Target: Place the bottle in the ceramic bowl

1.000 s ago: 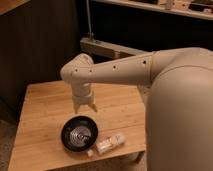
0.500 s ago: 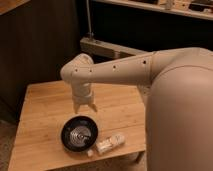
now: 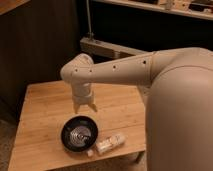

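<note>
Camera view. The gripper [image 3: 85, 107] hangs fingers-down above the wooden table [image 3: 45, 105], just behind the far rim of the ceramic bowl [image 3: 64, 133]. Its two fingers stand apart and hold nothing. The arm [image 3: 120, 72] reaches in from the robot's body at right. The bottle [image 3: 112, 143] lies on its side on the table, just beside the bowl's right front rim and close to the table's front edge, with its white cap end toward lower left. The bowl holds nothing, so the grasp is judged not yet begun.

Probable hazards:
- A finger landing off-centre on the round bottle could roll it over the nearby edge.
- A descent too close to the bowl could strike or shove its rim.
- On release, the long bottle might bridge the rim and tip out.
</note>
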Motion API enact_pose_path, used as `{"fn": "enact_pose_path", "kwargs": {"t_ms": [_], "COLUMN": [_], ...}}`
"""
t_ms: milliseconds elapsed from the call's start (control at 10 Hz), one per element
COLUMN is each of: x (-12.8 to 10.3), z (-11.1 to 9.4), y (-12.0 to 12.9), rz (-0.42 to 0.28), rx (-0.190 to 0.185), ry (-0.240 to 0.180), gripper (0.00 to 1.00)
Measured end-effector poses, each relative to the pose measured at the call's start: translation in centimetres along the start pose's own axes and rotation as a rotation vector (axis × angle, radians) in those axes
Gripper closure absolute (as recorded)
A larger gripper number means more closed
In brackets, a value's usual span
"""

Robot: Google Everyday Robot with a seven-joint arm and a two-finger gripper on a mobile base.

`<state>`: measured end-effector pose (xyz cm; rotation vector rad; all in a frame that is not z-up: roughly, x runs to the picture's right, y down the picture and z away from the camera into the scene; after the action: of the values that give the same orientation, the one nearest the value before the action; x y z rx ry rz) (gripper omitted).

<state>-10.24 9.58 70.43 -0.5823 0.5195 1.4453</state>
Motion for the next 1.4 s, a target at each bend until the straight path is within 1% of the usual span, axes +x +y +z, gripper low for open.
{"fn": "enact_pose_path", "kwargs": {"t_ms": [400,600,700,800,900,1000,1100,1200,1400], "x": [0.0,-0.1,-0.2,-0.1,0.3,0.5,0.6,0.7,0.7], "z": [0.0,-0.2,-0.5,-0.8,-1.1,-1.3,-1.4,-1.4,-1.4], "y": [0.0,-0.1,-0.7,-1.8,-2.8,-4.1,-4.3,-4.4,-4.3], "rz": [0.001,0.02,0.076,0.174,0.284,0.359,0.386,0.399,0.398], "rx": [0.0,0.0,0.002,0.007,-0.009,-0.009,-0.015,-0.017,-0.018], "ry": [0.0,0.004,0.004,0.003,-0.002,-0.007,-0.007,-0.008,-0.009], "gripper": [0.35,0.35,0.35,0.35,0.35,0.35,0.35,0.35,0.35]}}
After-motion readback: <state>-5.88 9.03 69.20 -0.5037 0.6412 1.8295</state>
